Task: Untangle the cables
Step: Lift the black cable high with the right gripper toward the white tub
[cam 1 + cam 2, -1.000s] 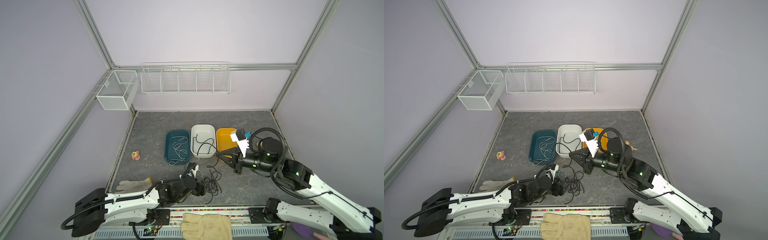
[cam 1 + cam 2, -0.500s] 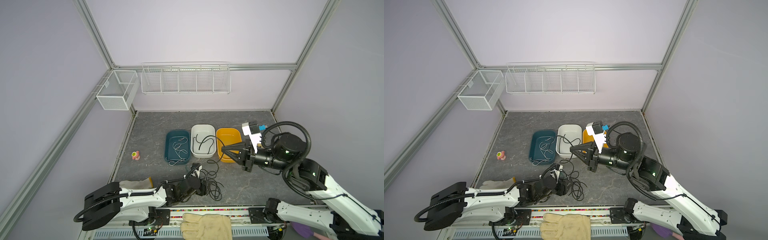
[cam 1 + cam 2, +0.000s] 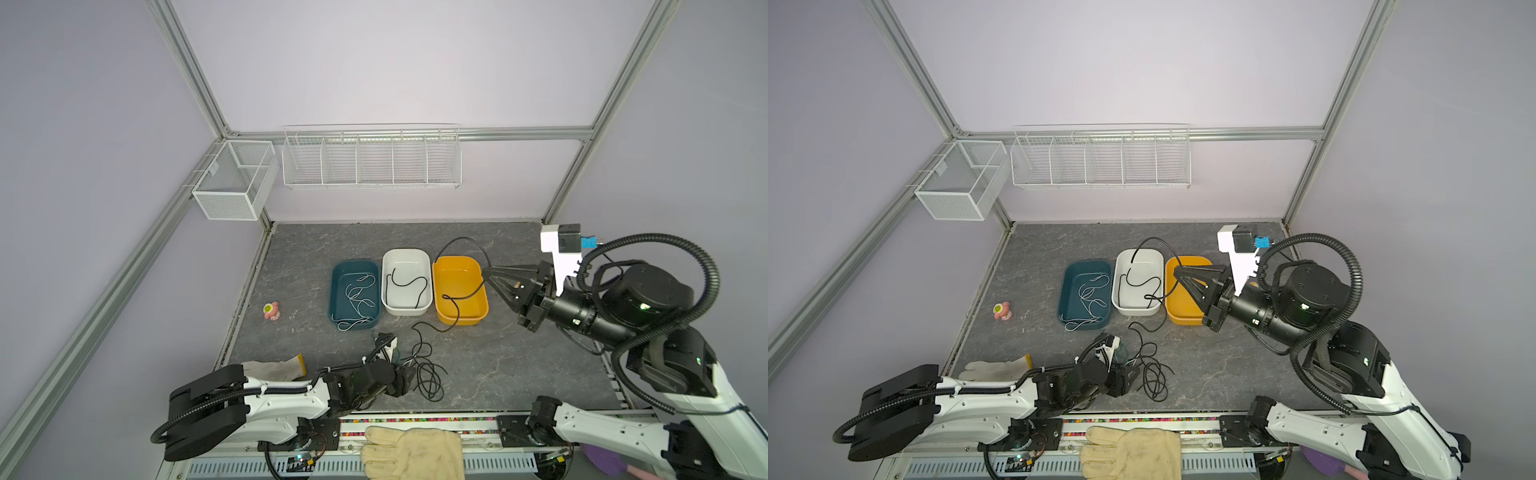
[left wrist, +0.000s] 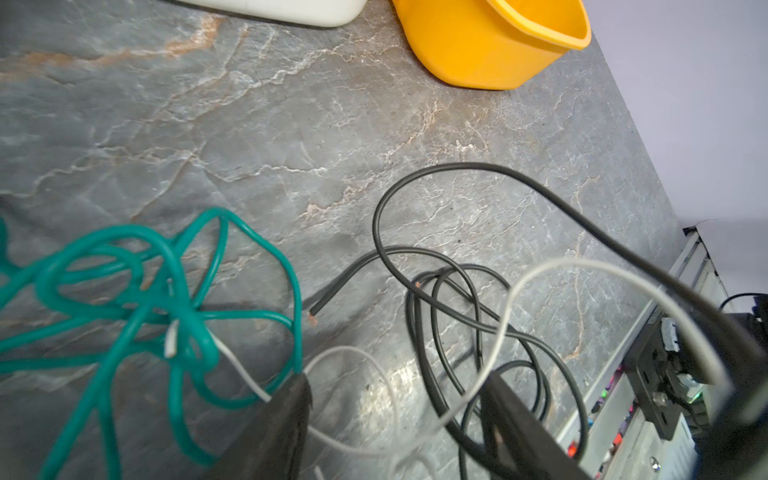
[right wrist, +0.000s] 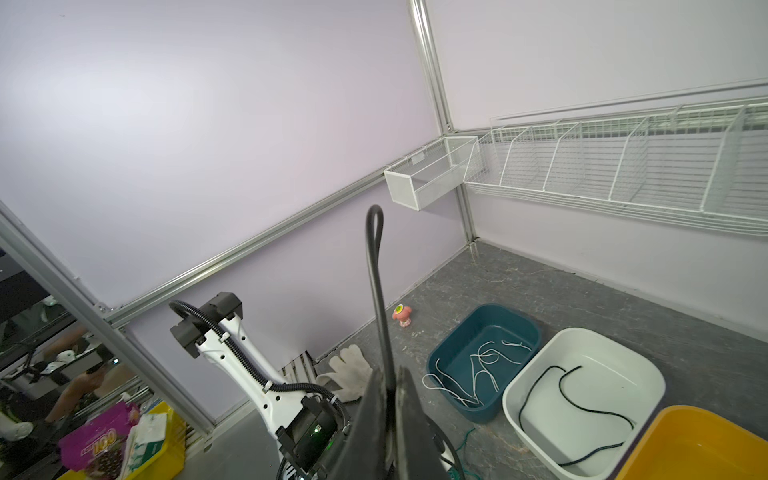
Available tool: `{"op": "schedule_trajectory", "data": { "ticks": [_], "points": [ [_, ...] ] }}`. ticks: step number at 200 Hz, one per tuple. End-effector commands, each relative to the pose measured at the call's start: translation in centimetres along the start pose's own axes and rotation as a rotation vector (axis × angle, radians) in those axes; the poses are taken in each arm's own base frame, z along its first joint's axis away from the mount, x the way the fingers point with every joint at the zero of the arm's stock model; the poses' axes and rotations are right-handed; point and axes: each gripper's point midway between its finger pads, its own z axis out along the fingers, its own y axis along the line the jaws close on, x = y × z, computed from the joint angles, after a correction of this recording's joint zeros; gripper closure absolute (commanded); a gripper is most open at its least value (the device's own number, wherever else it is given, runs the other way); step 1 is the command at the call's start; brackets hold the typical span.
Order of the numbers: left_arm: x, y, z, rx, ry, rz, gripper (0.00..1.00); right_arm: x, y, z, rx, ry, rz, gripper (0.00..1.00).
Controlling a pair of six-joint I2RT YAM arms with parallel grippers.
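Above the slate-grey tabletop, the right arm holds a black cable aloft, its jaws pressed together on the cord, with a short loop standing out beyond the tips. In the top left view that cable arcs behind the yellow tub. Another stretch drapes through the tub and trails down to a tangle of cables lying near the tabletop's front edge. The left arm reaches low along the front to that tangle, its jaws apart just over the surface. The left wrist view shows a white cable running through the gap between them. A knotted teal-green cable lies just beside one finger, and coils of black cable lie by the other. Behind the tangle three tubs stand side by side. The teal tub holds loose white cables, and the white tub holds a single black cable. A small pink toy sits apart near the tabletop's left edge, and a white glove lies beside the left arm.
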Motion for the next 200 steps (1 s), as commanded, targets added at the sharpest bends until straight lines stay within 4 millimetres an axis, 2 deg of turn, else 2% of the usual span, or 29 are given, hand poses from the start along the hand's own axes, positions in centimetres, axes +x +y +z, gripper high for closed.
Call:
{"op": "schedule_trajectory", "data": {
  "ticks": [1, 53, 92, 95, 108, 156, 189, 193, 200],
  "points": [
    [0.5, 0.8, 0.1, -0.012, -0.005, -0.025, 0.35, -2.1, -0.8, -1.4, 0.078, -0.055, -0.05, 0.93],
    [1.1, 1.4, 0.5, -0.024, 0.004, -0.025, 0.35, -5.0, 0.3, -2.1, 0.067, -0.064, -0.078, 0.93],
    [1.4, 1.4, 0.9, -0.02, 0.009, -0.03, 0.47, -7.2, 0.7, -2.5, 0.09, -0.061, -0.103, 0.93],
    [2.4, 2.6, 0.8, -0.042, 0.027, -0.023, 0.48, -7.3, 0.7, -2.4, 0.089, -0.06, -0.104, 0.93],
    [2.5, 2.9, 0.9, -0.048, 0.029, -0.021, 0.5, -7.6, 0.9, -2.3, 0.087, -0.054, -0.107, 0.93],
    [2.4, 2.7, 0.9, -0.045, 0.029, -0.021, 0.47, -7.4, 0.6, -1.5, 0.108, -0.03, -0.137, 0.93],
    [1.7, 2.7, -0.1, -0.061, 0.017, 0.0, 0.39, -6.1, -0.2, 0.6, 0.126, 0.008, -0.163, 0.93],
    [0.5, 1.4, -0.3, -0.036, -0.008, -0.005, 0.38, -6.0, -0.2, 0.8, 0.121, 0.012, -0.163, 0.93],
    [0.0, 1.2, -0.6, -0.037, -0.019, -0.003, 0.36, -5.7, -0.2, 1.3, 0.116, 0.02, -0.163, 0.93]
  ]
}}
